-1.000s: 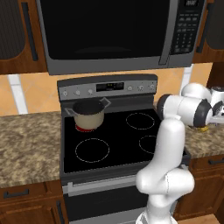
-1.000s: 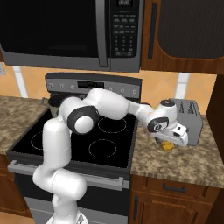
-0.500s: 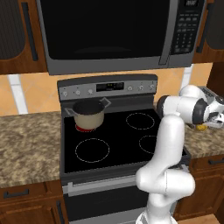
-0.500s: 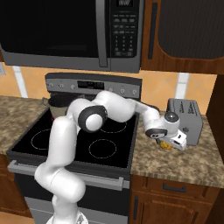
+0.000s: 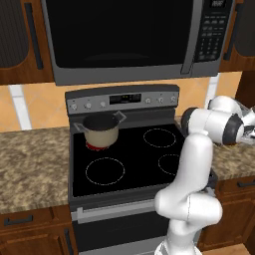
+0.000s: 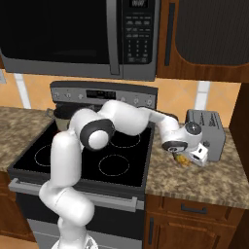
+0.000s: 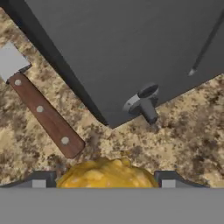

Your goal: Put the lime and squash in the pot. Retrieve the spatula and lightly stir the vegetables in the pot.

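Beside toaster [image 6: 206, 132] front edge, gripper [image 7: 105, 179] fingers apart, straddling squash [image 7: 106, 174]; spatula [image 7: 43, 113] lies left.

Base cams behind arm L/R share stove [image 5: 124, 159]; hand cam close over counter [image 7: 183, 131].

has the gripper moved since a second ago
Yes. In the right base view the gripper has come down slightly, already low by the toaster front, right over the squash.

one pot [image 5: 101, 130], one squash [image 7: 107, 173], one toaster [image 6: 208, 133]
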{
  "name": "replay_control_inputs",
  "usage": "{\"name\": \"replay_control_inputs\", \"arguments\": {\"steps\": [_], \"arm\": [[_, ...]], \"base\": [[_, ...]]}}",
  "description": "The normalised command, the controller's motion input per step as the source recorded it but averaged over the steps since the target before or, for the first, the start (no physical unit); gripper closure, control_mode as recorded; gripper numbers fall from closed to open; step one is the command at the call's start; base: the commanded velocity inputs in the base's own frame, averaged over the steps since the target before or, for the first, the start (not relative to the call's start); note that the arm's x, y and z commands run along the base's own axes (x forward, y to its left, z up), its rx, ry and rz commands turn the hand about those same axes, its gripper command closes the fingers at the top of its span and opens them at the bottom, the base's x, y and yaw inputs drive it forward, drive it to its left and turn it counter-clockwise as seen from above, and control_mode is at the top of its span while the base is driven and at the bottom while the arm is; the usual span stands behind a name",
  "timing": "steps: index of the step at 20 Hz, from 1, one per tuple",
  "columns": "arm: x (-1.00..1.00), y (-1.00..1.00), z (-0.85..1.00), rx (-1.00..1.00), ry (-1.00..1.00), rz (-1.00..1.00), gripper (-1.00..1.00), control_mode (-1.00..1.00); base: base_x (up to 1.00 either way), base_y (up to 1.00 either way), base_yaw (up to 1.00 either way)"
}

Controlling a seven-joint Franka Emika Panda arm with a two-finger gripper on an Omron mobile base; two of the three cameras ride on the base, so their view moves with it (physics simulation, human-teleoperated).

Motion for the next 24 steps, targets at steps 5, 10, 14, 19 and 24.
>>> {"name": "replay_control_inputs", "arguments": {"steps": [5, 10, 14, 19, 24], "arm": [[-0.72, 0.99, 0.63, 0.0, -0.31, 0.13, 1.0, -1.0], [0.04, 1.0, 0.63, 0.01, -0.39, 0.24, 1.0, -1.0], [0.26, 1.0, 0.66, 0.04, -0.33, 0.2, 1.0, -1.0], [0.51, 1.0, 0.81, 0.02, -0.07, 0.22, 1.0, -1.0], [0.3, 1.0, 0.56, 0.02, 0.0, 0.23, 1.0, -1.0]], "base": [[0.0, 0.0, 0.0], [0.0, 0.0, 0.0], [0.0, 0.0, 0.0], [0.0, 0.0, 0.0], [0.0, 0.0, 0.0]]}}
